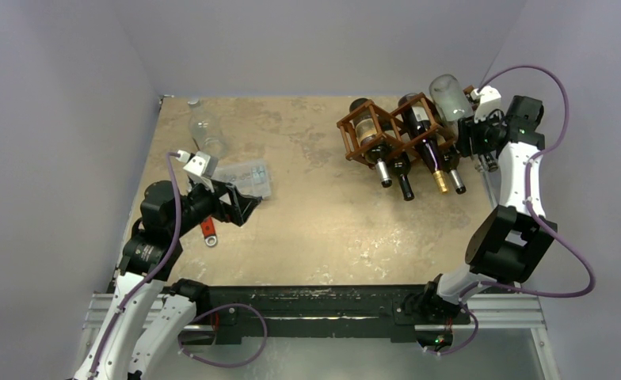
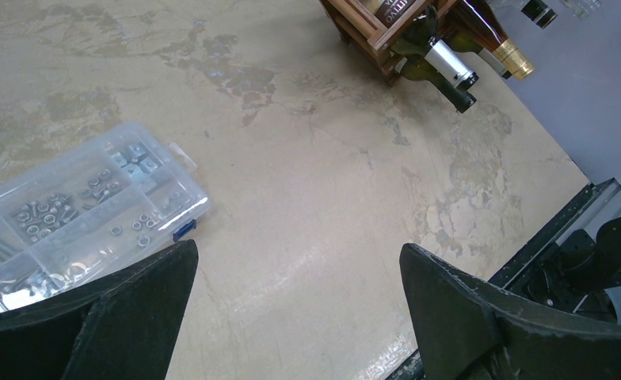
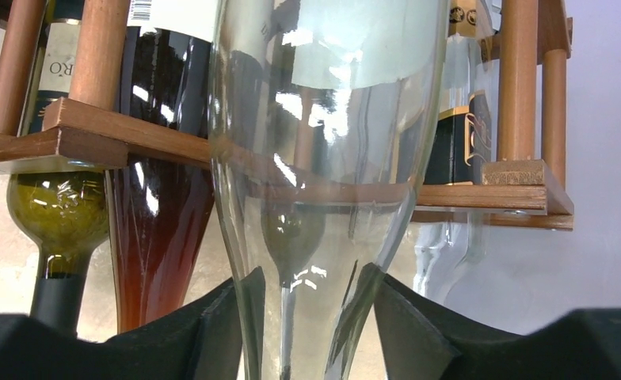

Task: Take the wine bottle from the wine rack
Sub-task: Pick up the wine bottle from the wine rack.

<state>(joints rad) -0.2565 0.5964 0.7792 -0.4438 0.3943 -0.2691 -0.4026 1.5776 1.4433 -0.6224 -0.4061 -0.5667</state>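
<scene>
Wine rack (image 3: 93, 131): we saw dark bottles (image 3: 161, 198) inside
Right gripper (image 3: 311, 309): closing around clear wine bottle (image 3: 331, 119)
Left gripper (image 2: 295, 277): jaws spread
Plastic box (image 2: 173, 170): left of rack, held screws (image 2: 46, 214)

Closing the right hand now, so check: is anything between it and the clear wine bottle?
Nothing visible. The right hand straddles the clear wine bottle near its neck, one finger on each side; the wine rack and its wooden bars lie behind the glass.

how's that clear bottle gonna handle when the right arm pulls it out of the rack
Likely slippery: the clear bottle is smooth, glossy glass, tapering where the fingers flank it. Probably lightish, since it looks empty. Fragile if knocked against the wine rack.
</scene>
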